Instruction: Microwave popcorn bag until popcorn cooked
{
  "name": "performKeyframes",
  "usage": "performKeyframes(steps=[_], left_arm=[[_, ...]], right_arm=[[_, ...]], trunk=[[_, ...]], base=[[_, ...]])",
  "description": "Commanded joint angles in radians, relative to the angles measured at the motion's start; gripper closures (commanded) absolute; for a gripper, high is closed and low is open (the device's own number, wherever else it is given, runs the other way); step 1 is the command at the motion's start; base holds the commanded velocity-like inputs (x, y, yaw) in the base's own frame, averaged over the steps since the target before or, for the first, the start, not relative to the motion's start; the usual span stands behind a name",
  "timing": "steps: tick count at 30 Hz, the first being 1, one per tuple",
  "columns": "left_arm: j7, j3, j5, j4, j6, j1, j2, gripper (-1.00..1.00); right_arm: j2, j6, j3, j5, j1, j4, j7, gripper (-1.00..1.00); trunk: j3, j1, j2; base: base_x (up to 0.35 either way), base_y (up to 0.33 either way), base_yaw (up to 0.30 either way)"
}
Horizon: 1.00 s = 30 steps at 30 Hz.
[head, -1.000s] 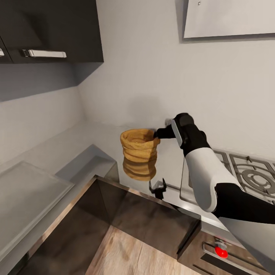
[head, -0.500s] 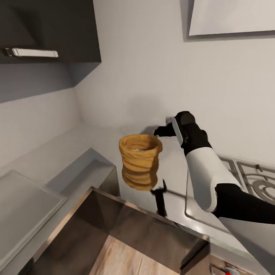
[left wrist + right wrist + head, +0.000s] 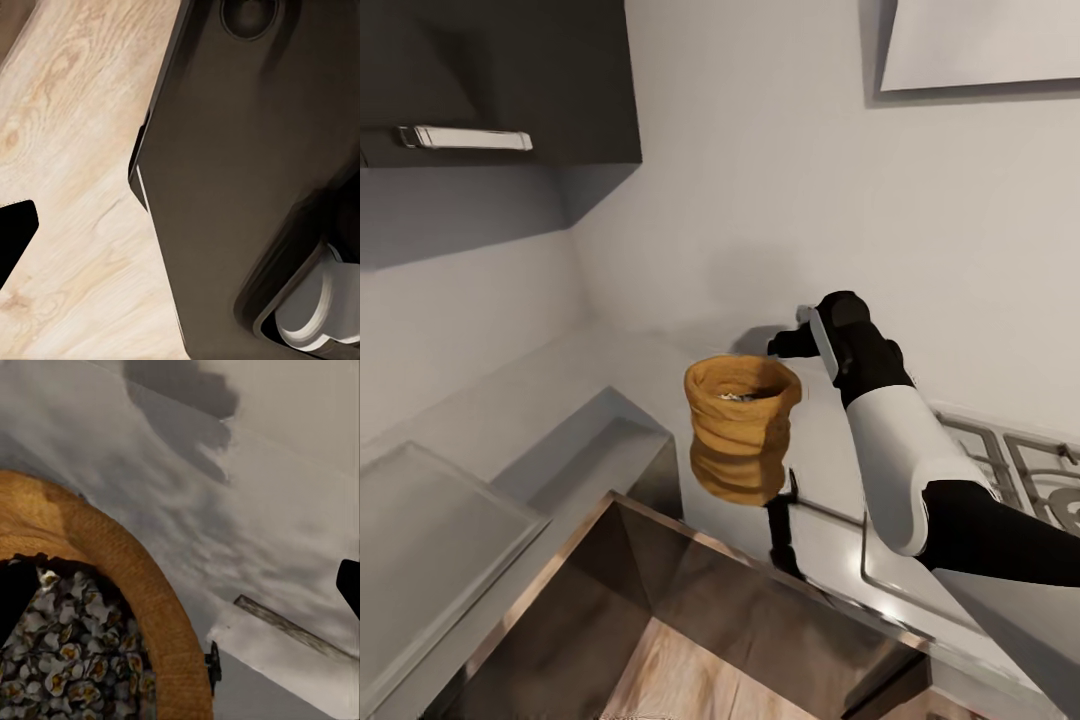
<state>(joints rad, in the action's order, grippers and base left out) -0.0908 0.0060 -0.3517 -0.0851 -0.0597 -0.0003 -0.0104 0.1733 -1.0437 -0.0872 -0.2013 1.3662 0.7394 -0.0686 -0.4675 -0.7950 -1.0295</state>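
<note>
The popcorn bag (image 3: 743, 405), a ridged tan-orange sack, stands upright on the glossy grey countertop (image 3: 630, 365), its mirror image right beneath it. White popcorn (image 3: 740, 396) fills it, and the right wrist view shows the popcorn (image 3: 60, 660) close up inside the thick rim (image 3: 150, 585). My right gripper (image 3: 778, 346) hovers open just above and behind the rim, apart from it; one finger (image 3: 349, 585) stands at that view's edge. The left wrist view looks down on wood floor, with one dark finger (image 3: 15, 232) at the frame's edge. The microwave is out of view.
A grey hob (image 3: 1010, 465) lies to the right of my arm under a white hood (image 3: 980, 40). A dark wall cabinet (image 3: 490, 70) hangs at upper left. Dark cabinet fronts (image 3: 710, 590) drop to the wood floor (image 3: 690, 680). A flat grey slab (image 3: 430, 510) sits at left.
A second ago the bag's rim was at my right gripper's fingers; now the bag stands lower and apart from them. The head view has shifted a little.
</note>
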Motion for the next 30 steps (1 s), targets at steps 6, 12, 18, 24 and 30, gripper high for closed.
performKeyframes(steps=[6, 12, 18, 24, 30], left_arm=[[-0.003, 0.000, -0.004, -0.001, -0.002, 0.000, 0.000, -1.00], [-0.003, 0.000, -0.004, -0.001, -0.002, 0.000, 0.000, -1.00], [-0.003, 0.000, -0.005, -0.001, -0.002, 0.000, 0.001, -1.00], [-0.003, -0.009, -0.004, -0.001, -0.003, 0.000, 0.000, -1.00], [-0.003, -0.002, -0.005, -0.001, -0.003, 0.000, 0.000, -1.00]], right_arm=[[0.001, -0.003, -0.005, -0.007, 0.001, -0.003, -0.005, -1.00], [0.001, -0.003, -0.008, -0.003, 0.001, -0.007, 0.004, -1.00], [0.001, -0.003, -0.008, -0.001, 0.001, -0.009, 0.026, -1.00], [0.001, -0.003, -0.009, 0.002, 0.001, -0.030, 0.046, -1.00], [0.001, -0.003, -0.009, 0.002, 0.001, -0.078, 0.054, -1.00]], trunk=[[-0.001, 0.000, -0.001], [-0.001, 0.000, -0.001], [-0.001, 0.000, -0.001], [-0.001, 0.000, -0.001], [-0.001, 0.000, -0.001]], base=[[0.000, 0.000, 0.231], [0.000, 0.000, 0.023], [0.000, 0.000, 0.001], [0.000, 0.000, 0.000], [0.000, 0.000, 0.000]])
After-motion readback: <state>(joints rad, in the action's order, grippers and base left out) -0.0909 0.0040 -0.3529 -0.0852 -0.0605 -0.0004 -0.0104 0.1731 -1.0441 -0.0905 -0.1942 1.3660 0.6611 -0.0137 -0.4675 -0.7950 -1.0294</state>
